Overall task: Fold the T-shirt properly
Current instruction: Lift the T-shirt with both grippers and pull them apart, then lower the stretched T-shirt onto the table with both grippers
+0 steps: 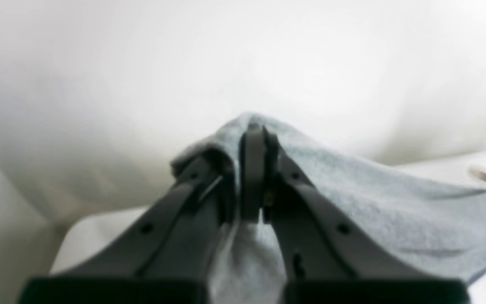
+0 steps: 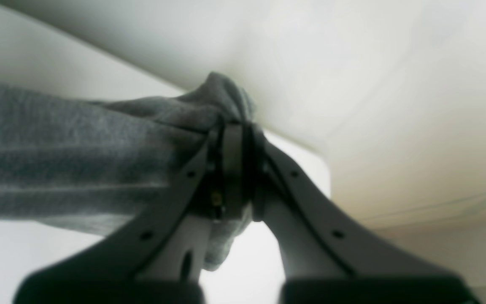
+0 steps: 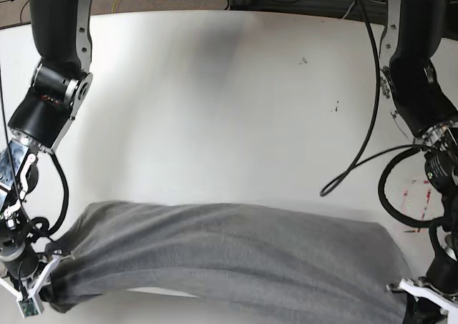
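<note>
The T-shirt (image 3: 229, 249) is stretched left–right along the counter's (image 3: 215, 95) near edge, each end clamped by a closed end effector: right (image 2: 236, 166) and left (image 1: 257, 169).

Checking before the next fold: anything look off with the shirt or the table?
Nothing damaged or spilled. The T-shirt hangs stretched between the left gripper and the right gripper, both shut on bunched cloth. Only oddity: small dark specks and reddish marks on the table near its right edge in the base view.
</note>
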You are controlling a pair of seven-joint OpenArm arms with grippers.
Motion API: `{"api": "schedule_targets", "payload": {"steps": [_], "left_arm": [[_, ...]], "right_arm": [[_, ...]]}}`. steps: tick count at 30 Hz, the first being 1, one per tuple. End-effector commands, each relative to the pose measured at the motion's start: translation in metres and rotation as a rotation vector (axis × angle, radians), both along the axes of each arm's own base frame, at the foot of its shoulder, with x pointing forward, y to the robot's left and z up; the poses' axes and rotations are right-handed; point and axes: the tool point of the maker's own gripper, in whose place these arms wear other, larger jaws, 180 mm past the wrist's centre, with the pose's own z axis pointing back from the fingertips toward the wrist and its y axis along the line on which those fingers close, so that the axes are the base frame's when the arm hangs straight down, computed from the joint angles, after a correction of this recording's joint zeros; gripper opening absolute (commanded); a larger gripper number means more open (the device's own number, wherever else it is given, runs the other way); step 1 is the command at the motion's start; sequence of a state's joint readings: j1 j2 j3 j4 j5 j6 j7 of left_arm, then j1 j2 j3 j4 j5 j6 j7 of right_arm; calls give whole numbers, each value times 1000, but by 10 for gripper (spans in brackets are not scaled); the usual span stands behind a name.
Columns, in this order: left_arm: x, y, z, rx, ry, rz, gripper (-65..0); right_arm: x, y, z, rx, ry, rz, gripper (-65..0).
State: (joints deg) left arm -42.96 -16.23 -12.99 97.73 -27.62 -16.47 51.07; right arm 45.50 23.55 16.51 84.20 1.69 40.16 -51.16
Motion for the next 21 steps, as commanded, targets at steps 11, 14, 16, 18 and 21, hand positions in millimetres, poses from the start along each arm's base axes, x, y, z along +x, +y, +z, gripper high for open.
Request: {"api": "schedule_targets", "payload": {"steps": [11, 14, 16, 18, 21], "left_arm": [[-23, 26, 122, 34, -273, 58, -650], [-31, 35, 150, 40, -327, 77, -650], [-33, 39, 163, 40, -349, 85, -650], [-36, 44, 176, 35, -369, 92, -650], [-40, 52, 196, 24, -396, 102, -650]], "right_arm": [[19, 10, 158, -111, -249, 40, -648], [19, 14, 182, -140, -277, 46, -648], [20, 18, 197, -154, -293, 53, -648], [20, 20, 208, -161, -303, 56, -648], [20, 21, 225, -164, -323, 56, -648]]}}
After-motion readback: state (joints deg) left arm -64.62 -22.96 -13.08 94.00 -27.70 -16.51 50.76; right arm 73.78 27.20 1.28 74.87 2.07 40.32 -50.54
